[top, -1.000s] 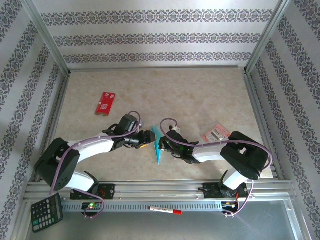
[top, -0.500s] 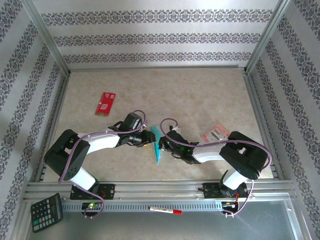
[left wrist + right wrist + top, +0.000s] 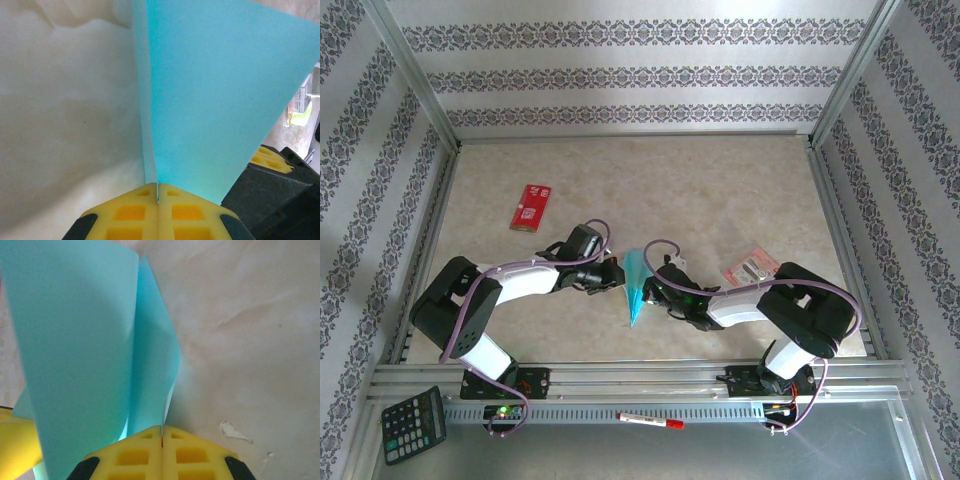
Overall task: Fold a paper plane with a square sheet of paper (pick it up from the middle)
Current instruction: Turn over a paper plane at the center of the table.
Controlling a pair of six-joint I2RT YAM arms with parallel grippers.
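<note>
The light teal-blue paper plane (image 3: 636, 287) stands between my two grippers near the table's front middle, a slim dart whose point faces the arm bases. My left gripper (image 3: 618, 279) is shut on its left flap. In the left wrist view the yellow pads (image 3: 130, 215) are pressed together on the paper's edge (image 3: 215, 100). My right gripper (image 3: 651, 291) is shut on the right flap. In the right wrist view its pads (image 3: 192, 455) pinch a thin paper edge, and the folded layers (image 3: 75, 350) rise to the left.
A red rectangular packet (image 3: 531, 206) lies at the back left. A small pink-and-white packet (image 3: 752, 266) lies behind the right forearm. A calculator (image 3: 413, 424) and a marker (image 3: 650, 420) rest on the metal rail in front. Patterned walls surround the table.
My left gripper has drawn slightly left with its flap and the left elbow has swung inward. The plane now looks wider at its top. The right arm has barely moved.
</note>
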